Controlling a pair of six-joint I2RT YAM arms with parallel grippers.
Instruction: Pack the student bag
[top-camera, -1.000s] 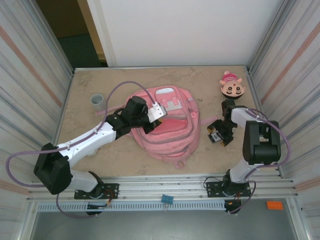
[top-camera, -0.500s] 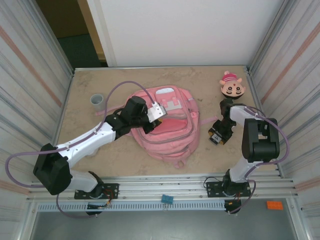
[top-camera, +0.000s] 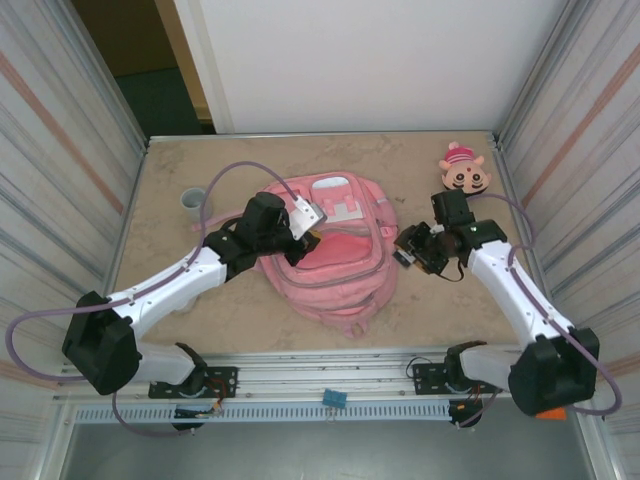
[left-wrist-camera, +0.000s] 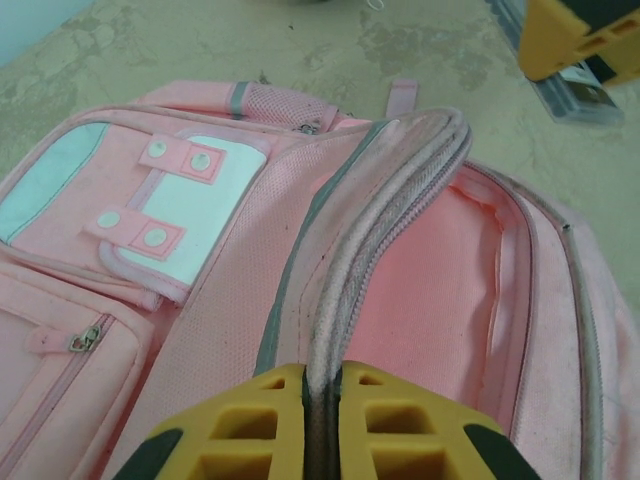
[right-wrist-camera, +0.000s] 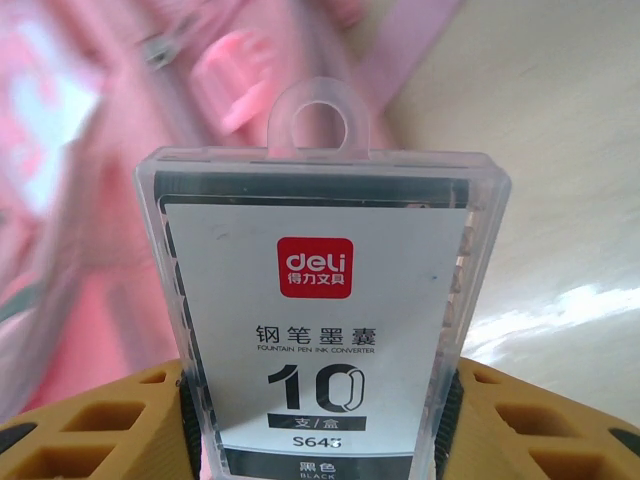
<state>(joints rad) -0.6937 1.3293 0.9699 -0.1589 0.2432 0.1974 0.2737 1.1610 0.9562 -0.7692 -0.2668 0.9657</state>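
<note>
Worktop: beige, marbled like stone, with bare patches at its left and near edges. We list what stands on and around it, left to right.

- Left wall: ribbed metal panelling. Behind its far end is a dark opening.
- Back wall: a plain white panel along the far edge.
- Grey cup: small, upright, near the far left corner, right beside the bag's left strap.
- Left claw: clenched. Its yellow fingers pinch the zip rim of the bag's main opening and hold it lifted.
- Student bag: large, pink, lying in the middle of the worktop with its lower end close to the near edge. The main compartment gapes and pink lining shows inside. A pale front pocket with two studded tabs faces the far edge.
- Right claw: just beside the bag's right side, grasping a clear plastic box by its lower end. The label carries a red "deli" mark and a large "10". The box is lifted clear of the worktop.
- Plush: round, pink and tan, near the far right corner.
- Right wall: ribbed metal panelling.
- Aluminium rail: runs along the near edge and carries both arm bases. In front of it lie a small blue piece and, to the right, an orange one.
</note>
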